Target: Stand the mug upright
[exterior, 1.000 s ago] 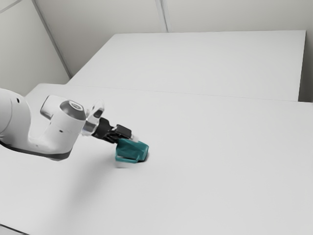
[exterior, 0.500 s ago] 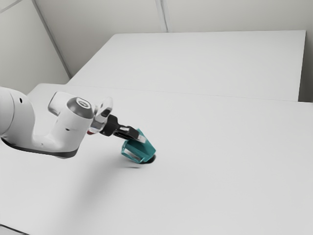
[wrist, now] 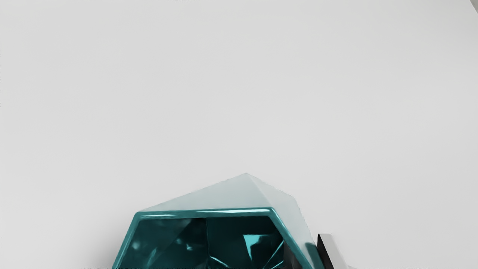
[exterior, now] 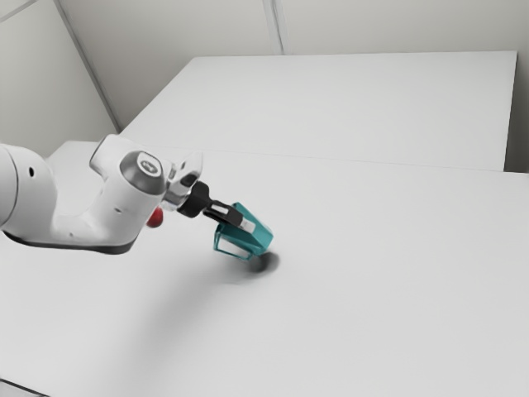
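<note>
Teal mug (exterior: 259,238) hangs tilted above the white tabletop (exterior: 380,273), and we've got our gripper (exterior: 247,225) clamped on its wall!

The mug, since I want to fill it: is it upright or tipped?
Tipped. In the exterior view, the mug slants in the gripper, its sides leaning well off vertical; its open mouth faces the wrist camera.

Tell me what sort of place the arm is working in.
Probably a simple indoor test room or lab: pale walls meeting at a corner, a plain white table, and a white Franka arm reaching over it.
</note>
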{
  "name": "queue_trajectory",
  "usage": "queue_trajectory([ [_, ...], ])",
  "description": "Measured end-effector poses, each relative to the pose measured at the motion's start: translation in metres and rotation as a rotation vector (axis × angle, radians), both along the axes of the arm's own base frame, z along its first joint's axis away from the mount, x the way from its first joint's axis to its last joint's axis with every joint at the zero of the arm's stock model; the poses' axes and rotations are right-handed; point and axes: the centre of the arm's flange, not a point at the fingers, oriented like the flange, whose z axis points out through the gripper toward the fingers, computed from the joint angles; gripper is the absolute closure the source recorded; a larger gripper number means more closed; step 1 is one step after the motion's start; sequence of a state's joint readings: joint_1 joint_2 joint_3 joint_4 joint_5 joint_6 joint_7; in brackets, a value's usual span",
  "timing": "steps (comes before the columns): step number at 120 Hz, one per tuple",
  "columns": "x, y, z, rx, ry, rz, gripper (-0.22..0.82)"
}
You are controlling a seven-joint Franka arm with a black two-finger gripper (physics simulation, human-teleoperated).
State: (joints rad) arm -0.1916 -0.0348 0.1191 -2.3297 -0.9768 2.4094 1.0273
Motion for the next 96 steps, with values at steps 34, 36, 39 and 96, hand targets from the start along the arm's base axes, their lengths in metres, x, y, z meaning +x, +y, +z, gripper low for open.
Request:
queue_trajectory([
  [34,-0.017,0.039,0.048,0.264,0.034,-0.063,0.78],
  [36,-0.019,0.042,0.048,0.275,0.043,-0.058,0.78],
  [39,-0.022,0.047,0.047,0.29,0.06,-0.049,0.78],
  [96,-0.028,0.079,0.022,0.563,0.277,0.125,0.78],
])
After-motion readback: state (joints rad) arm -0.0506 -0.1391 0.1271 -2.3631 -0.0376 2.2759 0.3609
